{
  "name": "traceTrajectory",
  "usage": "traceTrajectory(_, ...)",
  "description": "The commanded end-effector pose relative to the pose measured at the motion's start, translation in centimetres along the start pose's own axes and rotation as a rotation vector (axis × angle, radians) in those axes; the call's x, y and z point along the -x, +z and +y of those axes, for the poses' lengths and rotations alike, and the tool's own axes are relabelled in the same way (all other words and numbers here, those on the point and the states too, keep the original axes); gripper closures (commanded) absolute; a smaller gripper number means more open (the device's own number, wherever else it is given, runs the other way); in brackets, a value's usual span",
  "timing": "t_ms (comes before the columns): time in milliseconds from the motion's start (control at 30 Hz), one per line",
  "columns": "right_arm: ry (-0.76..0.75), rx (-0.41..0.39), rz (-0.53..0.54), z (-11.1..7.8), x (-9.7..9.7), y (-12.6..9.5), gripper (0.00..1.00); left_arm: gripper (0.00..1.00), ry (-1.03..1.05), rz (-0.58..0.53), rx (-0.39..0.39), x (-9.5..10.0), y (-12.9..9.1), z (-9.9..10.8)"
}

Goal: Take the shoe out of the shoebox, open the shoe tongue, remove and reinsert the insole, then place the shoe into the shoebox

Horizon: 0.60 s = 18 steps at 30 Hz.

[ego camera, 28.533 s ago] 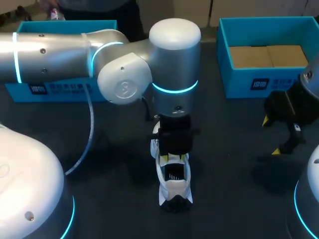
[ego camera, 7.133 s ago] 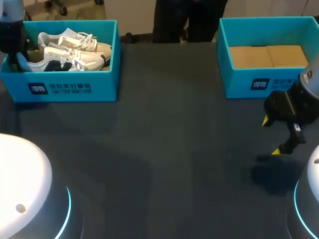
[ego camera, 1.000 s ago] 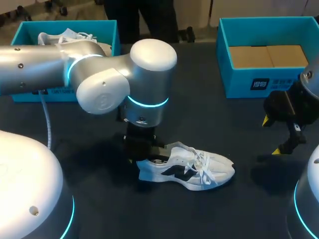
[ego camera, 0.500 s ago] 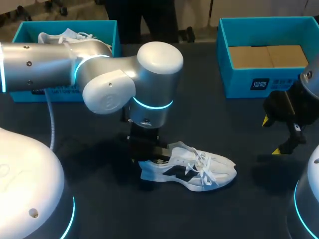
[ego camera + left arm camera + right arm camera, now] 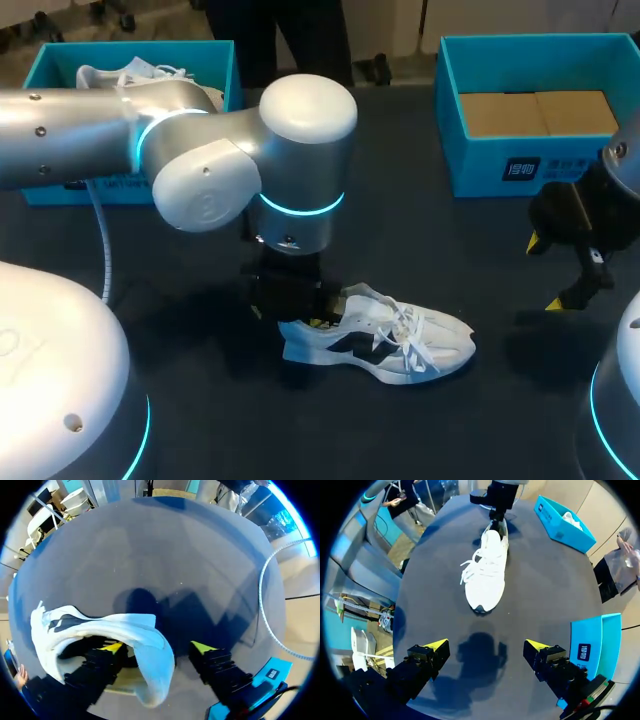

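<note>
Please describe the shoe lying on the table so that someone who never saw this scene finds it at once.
Look at the middle of the dark table, below the silver left arm. A white shoe with black side marks stands there, heel between the fingers of the left gripper. It alone is out on the table; the other shoe lies in the left blue box.

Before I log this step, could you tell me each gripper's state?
Left gripper: open, astride the shoe heel.
Right gripper: open, holding nothing.
</note>
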State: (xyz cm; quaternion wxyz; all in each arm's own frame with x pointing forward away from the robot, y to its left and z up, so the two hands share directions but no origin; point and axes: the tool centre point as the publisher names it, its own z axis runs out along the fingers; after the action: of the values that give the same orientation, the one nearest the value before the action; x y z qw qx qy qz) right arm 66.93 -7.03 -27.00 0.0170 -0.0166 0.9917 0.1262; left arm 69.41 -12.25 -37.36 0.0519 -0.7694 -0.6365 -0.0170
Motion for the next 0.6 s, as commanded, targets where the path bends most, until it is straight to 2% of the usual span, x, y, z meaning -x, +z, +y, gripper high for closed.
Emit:
traceTrajectory(33,-0.001,-0.001,-0.001,0.0,0.0,0.1,0.00,0.00,-0.033,-0.080,0.004,-2.2,-2.7,-1.4)
traceTrajectory(200,-0.001,-0.001,-0.001,0.0,0.0,0.1,0.00,0.00,-0.171,-0.251,-0.088,-3.8,-3.7,-2.1)
traceTrajectory(233,-0.001,-0.001,-0.001,0.0,0.0,0.1,0.00,0.00,-0.182,-0.254,-0.048,-4.1,-4.1,-2.5)
traceTrajectory(600,-0.001,-0.001,-0.001,0.0,0.0,0.1,0.00,0.00,-0.182,-0.254,-0.048,-4.1,-4.1,-2.5)
